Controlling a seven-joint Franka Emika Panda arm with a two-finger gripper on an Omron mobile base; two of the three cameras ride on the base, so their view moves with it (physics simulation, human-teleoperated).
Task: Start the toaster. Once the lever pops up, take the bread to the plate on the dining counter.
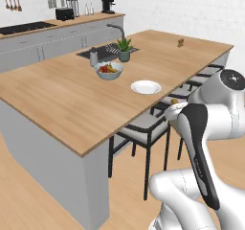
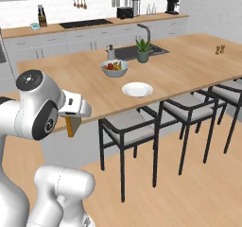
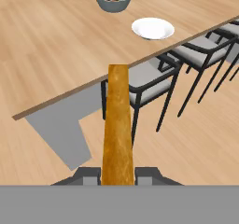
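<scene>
With the gripper clamped on the bread, slice edge-on between the fingers, it sits off the near edge of the dining counter. The plate lies ahead near the chair-side edge, fruit bowl beyond it.

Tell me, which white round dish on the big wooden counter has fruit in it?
The deeper white bowl beside the potted green plant holds the fruit. The flat white plate nearer the chairs has nothing on it.
</scene>
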